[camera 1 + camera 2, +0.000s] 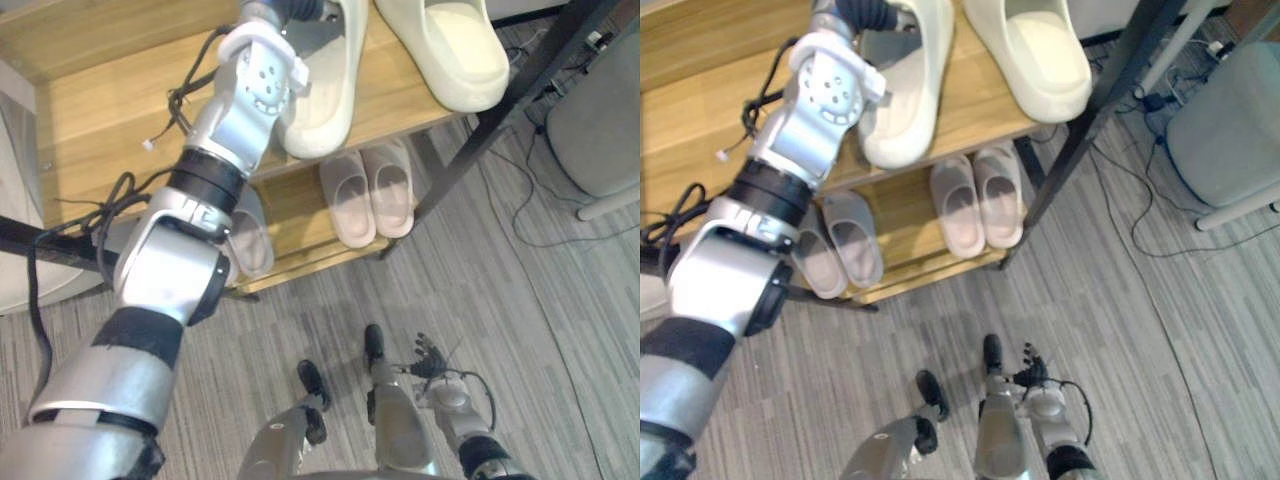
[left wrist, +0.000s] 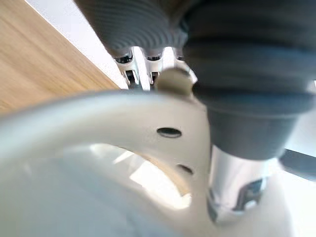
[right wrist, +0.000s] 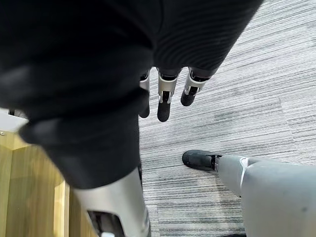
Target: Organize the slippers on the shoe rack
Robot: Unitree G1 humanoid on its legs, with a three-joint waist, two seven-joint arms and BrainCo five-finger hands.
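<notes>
Left hand (image 2: 232, 163) opens at cream slipper's strap on top shelf (image 1: 110, 110), likely to square it beside mate (image 1: 445, 45). Right hand (image 1: 430, 355) hangs idle, fingers straight.

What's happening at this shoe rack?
The robot's left hand is up on the top shelf of the shoe rack, against a cream slipper beside its mate; whether it grips is unclear. The right hand hangs open near the floor. A pinkish pair and a grey pair sit on the lower shelf.
</notes>
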